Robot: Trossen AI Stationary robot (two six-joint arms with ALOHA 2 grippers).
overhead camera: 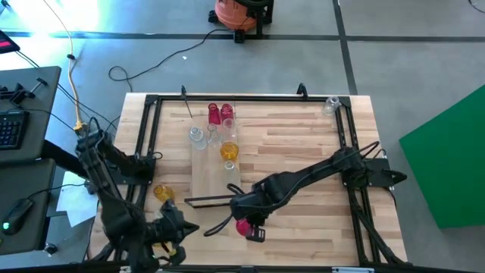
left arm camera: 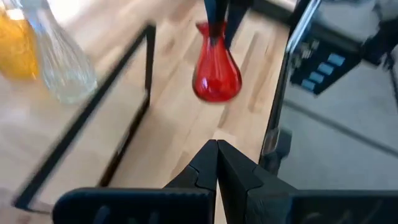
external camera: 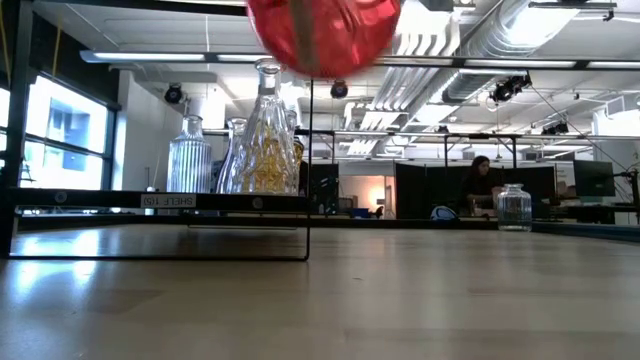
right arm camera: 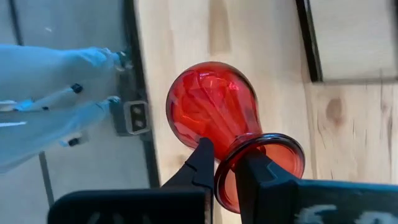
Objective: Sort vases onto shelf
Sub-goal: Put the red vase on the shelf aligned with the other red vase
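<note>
The right gripper (overhead camera: 250, 227) sits near the desk's (overhead camera: 303, 144) six o'clock edge, closed on a red vase (overhead camera: 242, 226). The shelf (overhead camera: 214, 178) lies toward nine o'clock, with red, clear and amber vases (overhead camera: 220, 133) clustered at its twelve o'clock end. The left gripper (overhead camera: 176, 230) rests at seven o'clock.

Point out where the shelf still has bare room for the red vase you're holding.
Bare board: the shelf's near half, between the amber vase and its dark front strip. Crowded: the far end, around the red vases. Right gripper holds the red vase.
</note>
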